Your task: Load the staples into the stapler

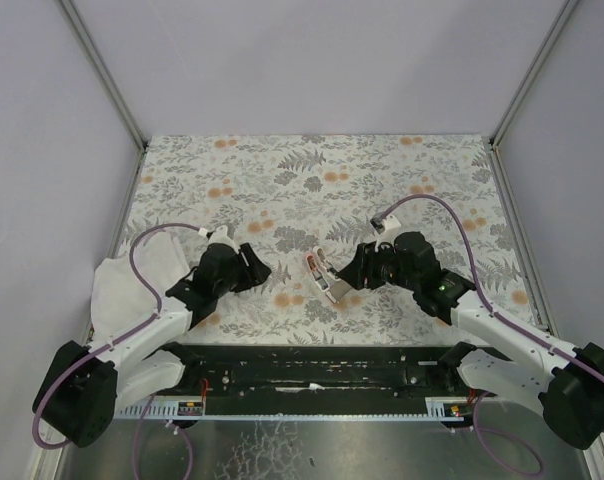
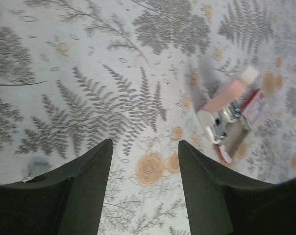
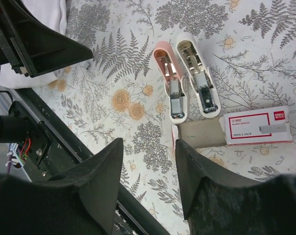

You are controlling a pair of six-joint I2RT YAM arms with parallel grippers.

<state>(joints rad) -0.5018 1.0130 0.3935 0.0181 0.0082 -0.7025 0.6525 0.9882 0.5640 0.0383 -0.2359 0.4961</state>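
Observation:
The stapler (image 3: 187, 81) lies hinged open on the floral cloth, with its salmon-pink top (image 3: 167, 73) beside its white base (image 3: 199, 83); metal shows in both halves. Just in front of it lies the staples box (image 3: 259, 127), red-edged with a pale label, and its tan inner tray (image 3: 201, 133) is slid out. My right gripper (image 3: 148, 147) hovers open near the tray end, holding nothing. My left gripper (image 2: 145, 144) is open over bare cloth, with the stapler (image 2: 225, 108) and box (image 2: 255, 106) off to its right. From above, both grippers (image 1: 262, 268) (image 1: 344, 276) flank the stapler (image 1: 322, 275).
A white cloth (image 1: 117, 285) lies bunched at the left edge beside the left arm. The black base rail (image 1: 312, 375) runs along the near edge. Grey walls close in the table on three sides.

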